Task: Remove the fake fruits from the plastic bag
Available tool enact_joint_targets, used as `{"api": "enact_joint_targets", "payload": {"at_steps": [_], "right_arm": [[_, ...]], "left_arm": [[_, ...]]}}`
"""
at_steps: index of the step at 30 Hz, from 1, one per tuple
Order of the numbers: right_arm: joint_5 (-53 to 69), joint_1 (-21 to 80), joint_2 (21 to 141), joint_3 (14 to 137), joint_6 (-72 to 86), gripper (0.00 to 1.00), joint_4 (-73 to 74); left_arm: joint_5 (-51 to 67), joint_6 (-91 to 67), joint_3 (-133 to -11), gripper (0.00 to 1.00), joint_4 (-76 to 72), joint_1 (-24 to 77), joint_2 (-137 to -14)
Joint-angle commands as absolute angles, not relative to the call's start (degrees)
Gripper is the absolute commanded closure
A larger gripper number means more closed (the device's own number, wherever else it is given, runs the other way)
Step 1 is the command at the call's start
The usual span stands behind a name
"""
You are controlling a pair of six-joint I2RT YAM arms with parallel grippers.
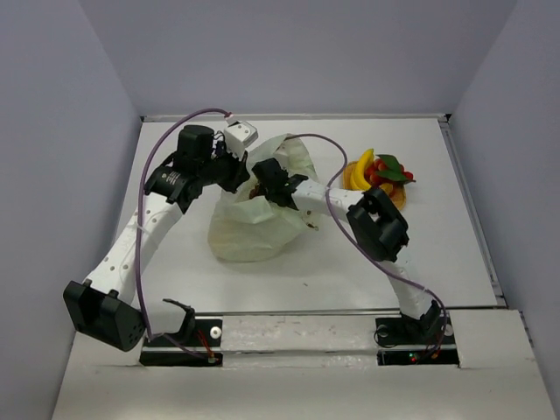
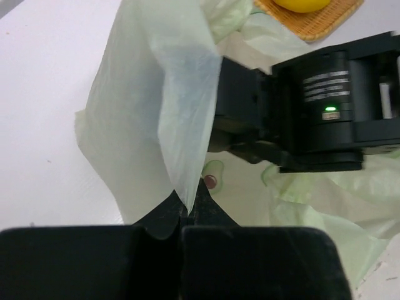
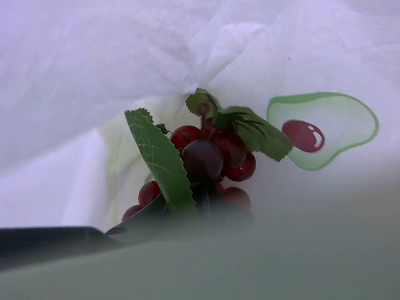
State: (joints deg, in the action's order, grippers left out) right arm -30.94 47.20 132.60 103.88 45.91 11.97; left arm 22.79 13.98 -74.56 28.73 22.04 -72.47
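The left gripper [image 2: 186, 215] has its fingers closed on a fold of the bag [image 2: 156, 112]. The right gripper [image 1: 262, 184] reaches into the bag's mouth. Only its wrist view shows the grapes [image 3: 209, 162] just ahead, and its fingers are nearly shut. The bananas [image 1: 361, 168] lie well to its right.

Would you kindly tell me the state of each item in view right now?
plastic bag: crumpled, edge lifted.
left gripper: shut, pinching the plastic bag.
right gripper: at bag mouth, jaws nearly shut.
grape bunch: inside bag.
bananas: outside, on woven mat.
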Motion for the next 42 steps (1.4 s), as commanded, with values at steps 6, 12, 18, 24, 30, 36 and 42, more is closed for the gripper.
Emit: {"api": "enact_joint_targets", "payload": {"at_steps": [6, 12, 18, 24, 30, 36, 42], "right_arm": [[-11.28, 46.76, 104.62, 84.66, 32.79, 0.99, 1.32], [-3.44, 46.76, 95.64, 79.98, 27.70, 0.99, 1.32], [1.74, 46.76, 87.55, 80.15, 21.55, 0.99, 0.71], [14.75, 46.23, 86.31, 84.80, 18.81, 0.99, 0.70], [12.94, 44.66, 84.03, 90.26, 21.09, 0.99, 0.70], [1.15, 37.80, 82.70, 95.97, 23.73, 0.99, 0.96], [-6.56, 35.33, 84.29, 105.35, 19.79, 0.99, 9.13]], "left_arm": [[14.69, 14.67, -74.09, 1.00, 23.65, 16.88, -73.04], [14.76, 12.84, -76.28, 1.00, 23.47, 16.44, -75.58], [13.27, 12.13, -78.83, 1.00, 23.29, 16.44, -76.99], [11.69, 10.20, -81.99, 1.00, 23.73, 16.44, -78.31], [9.67, 10.63, -81.13, 1.00, 23.21, 16.44, -77.09], [6.68, 12.31, -77.87, 1.00, 23.11, 16.44, -76.29], [5.36, 10.99, -80.24, 1.00, 24.35, 16.52, -76.64]]}}
